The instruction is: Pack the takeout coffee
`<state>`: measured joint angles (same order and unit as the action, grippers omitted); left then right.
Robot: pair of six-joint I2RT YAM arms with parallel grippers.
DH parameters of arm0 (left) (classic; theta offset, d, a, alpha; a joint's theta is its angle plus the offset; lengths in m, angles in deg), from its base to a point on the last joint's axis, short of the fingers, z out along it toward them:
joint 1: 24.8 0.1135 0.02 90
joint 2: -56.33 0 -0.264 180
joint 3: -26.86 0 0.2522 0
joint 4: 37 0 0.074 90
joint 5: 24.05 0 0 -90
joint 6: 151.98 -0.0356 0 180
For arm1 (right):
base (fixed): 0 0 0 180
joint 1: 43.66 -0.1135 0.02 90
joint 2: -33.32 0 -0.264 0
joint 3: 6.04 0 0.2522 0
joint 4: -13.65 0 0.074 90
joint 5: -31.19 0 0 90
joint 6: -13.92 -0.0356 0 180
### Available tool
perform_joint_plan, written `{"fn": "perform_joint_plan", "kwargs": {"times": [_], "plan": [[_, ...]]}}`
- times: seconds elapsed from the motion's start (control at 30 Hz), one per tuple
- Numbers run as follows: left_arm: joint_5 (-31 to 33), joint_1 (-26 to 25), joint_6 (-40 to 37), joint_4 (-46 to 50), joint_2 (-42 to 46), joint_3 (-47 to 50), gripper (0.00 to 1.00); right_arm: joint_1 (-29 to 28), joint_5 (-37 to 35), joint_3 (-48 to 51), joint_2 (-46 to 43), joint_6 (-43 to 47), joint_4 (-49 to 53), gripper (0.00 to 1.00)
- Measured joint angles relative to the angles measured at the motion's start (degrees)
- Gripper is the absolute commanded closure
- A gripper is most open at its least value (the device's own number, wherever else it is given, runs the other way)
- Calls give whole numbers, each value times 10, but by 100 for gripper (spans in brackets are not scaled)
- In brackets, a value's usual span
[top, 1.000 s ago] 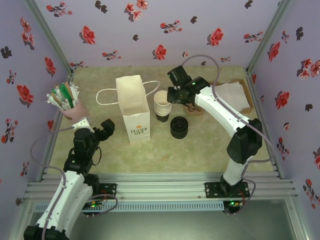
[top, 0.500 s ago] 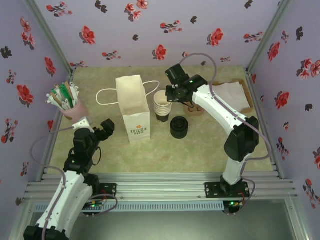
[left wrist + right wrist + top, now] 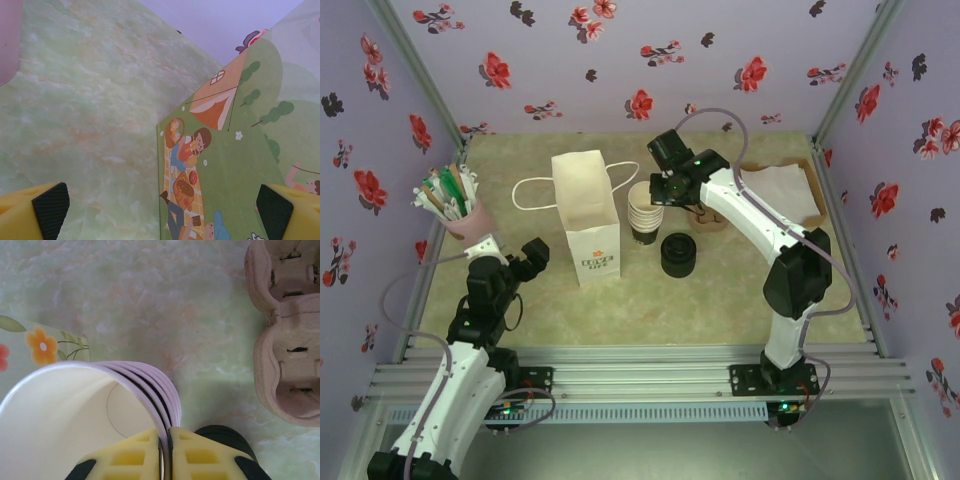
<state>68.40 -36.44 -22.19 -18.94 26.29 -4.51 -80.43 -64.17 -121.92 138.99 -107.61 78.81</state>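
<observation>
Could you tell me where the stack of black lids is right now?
In the top external view the stack of black lids stands mid-table, right of the white paper bag and nearer the arms than the stack of cups.

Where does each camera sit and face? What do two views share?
Top external: overhead behind the bases, looking down on both arms, paper bag, cup stack.
Left wrist: on left arm, facing the bag's printed side past open left gripper.
Right wrist: on right arm, looking down at right gripper pinching the stack's top rim.
Shared: cup stack, top and right wrist.
</observation>
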Motion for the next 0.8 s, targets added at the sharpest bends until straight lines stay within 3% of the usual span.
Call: {"fn": "perform_joint_plan", "kwargs": {"times": [0.37,0.8], "plan": [[0,0,0,0,0,0,1,0,0,-21,0,0,12,95],[0,0,0,0,0,0,1,0,-5,-47,-22,0,29,95]]}}
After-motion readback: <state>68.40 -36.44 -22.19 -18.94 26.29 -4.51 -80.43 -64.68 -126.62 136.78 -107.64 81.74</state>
